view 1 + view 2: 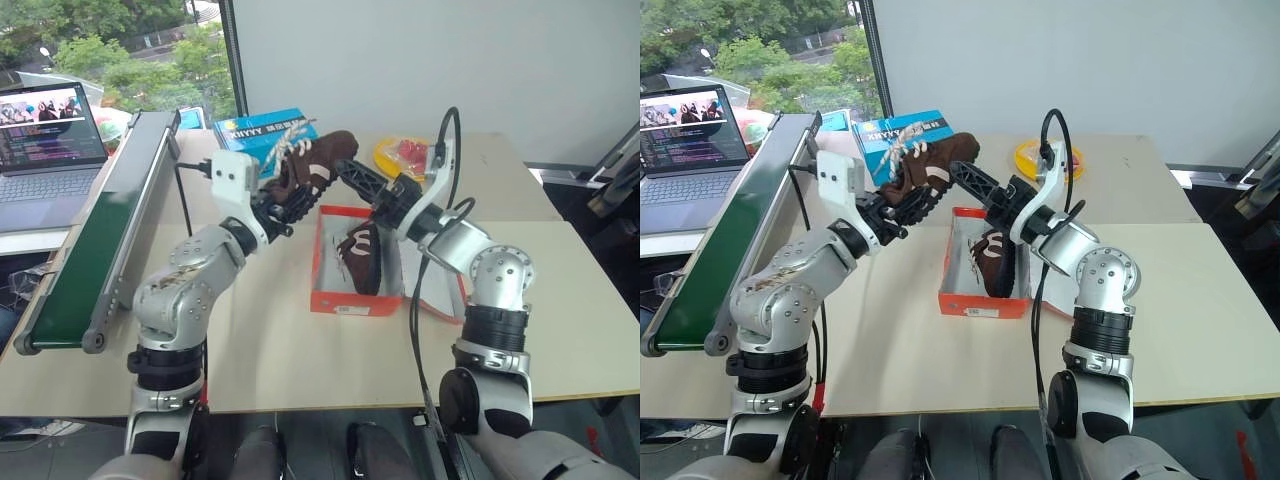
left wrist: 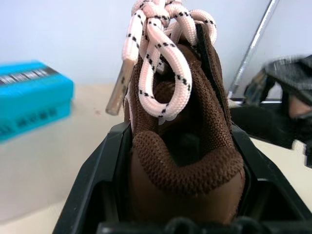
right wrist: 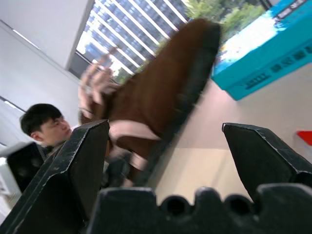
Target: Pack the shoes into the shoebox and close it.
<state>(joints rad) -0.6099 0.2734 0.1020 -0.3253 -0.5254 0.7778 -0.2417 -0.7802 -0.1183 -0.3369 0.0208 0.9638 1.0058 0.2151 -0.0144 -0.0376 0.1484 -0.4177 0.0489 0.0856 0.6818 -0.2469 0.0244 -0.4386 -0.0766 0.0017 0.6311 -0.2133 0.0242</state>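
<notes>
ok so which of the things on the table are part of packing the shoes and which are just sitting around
Part of the job:
- shoe held up in the left gripper
- second shoe lying in the shoebox
- shoebox, open
- right gripper, open, beside the raised shoe

Just lying about:
- blue box
- yellow plate
- laptop
- green conveyor

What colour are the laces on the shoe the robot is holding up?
The laces are pale pinkish-white with small black flecks, clearest in the left wrist view.
</notes>
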